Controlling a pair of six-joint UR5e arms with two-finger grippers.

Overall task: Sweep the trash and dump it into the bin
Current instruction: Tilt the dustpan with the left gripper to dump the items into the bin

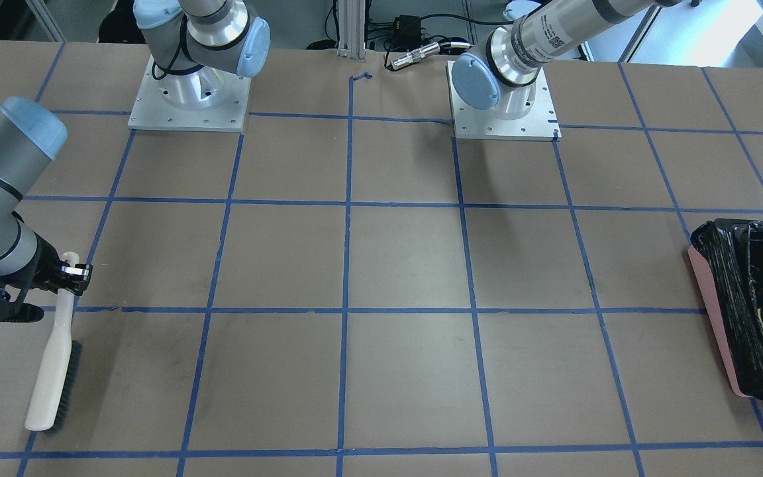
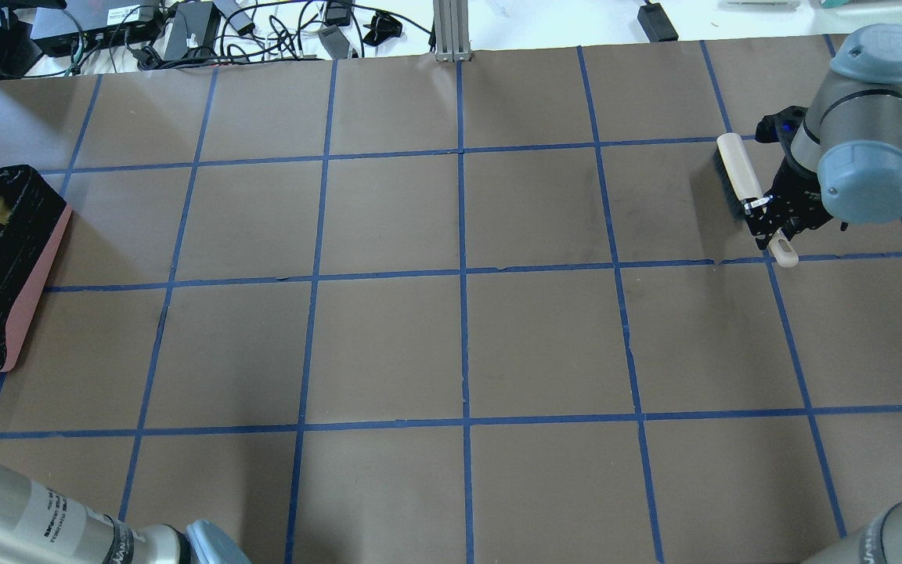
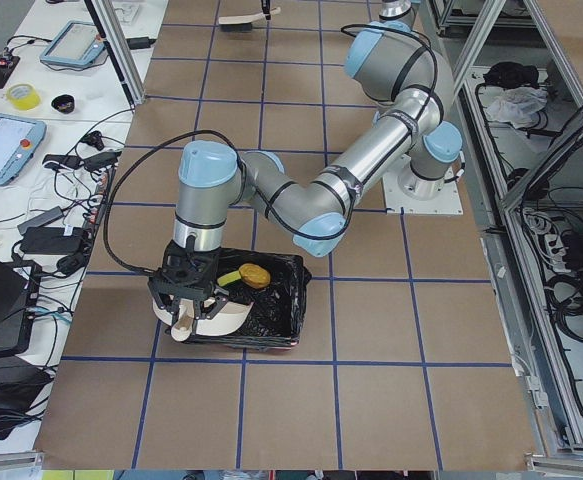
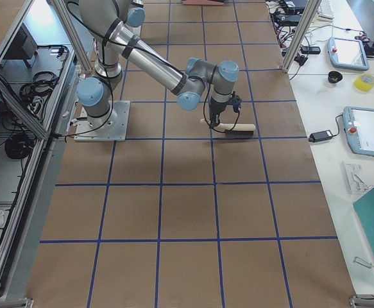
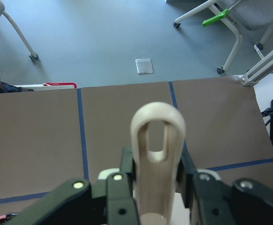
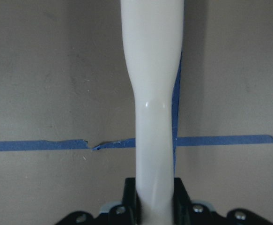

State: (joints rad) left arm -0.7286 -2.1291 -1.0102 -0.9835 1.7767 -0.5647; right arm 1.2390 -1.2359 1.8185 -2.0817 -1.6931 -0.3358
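The bin (image 1: 712,311), pink-walled with a black bag, stands at the table's end on my left; it also shows in the overhead view (image 2: 32,290). In the exterior left view my left gripper (image 3: 193,290) holds the beige dustpan (image 3: 223,316) tilted over the bin (image 3: 276,305). The yellow wedge (image 3: 232,276) and the golden-brown nugget (image 3: 255,273) lie on the bag beside it. The cream rind is not clear to see. The left wrist view shows the left gripper (image 5: 157,173) shut on the dustpan's looped handle (image 5: 157,136). My right gripper (image 1: 67,275) is shut on the handle of a brush (image 1: 50,371) held above the table.
Blue tape lines grid the brown table (image 2: 459,345). The two arm bases (image 1: 189,99) stand at the robot's side. Cables and power boxes (image 2: 185,27) lie past the far edge. Tablets (image 4: 366,131) sit on a side bench.
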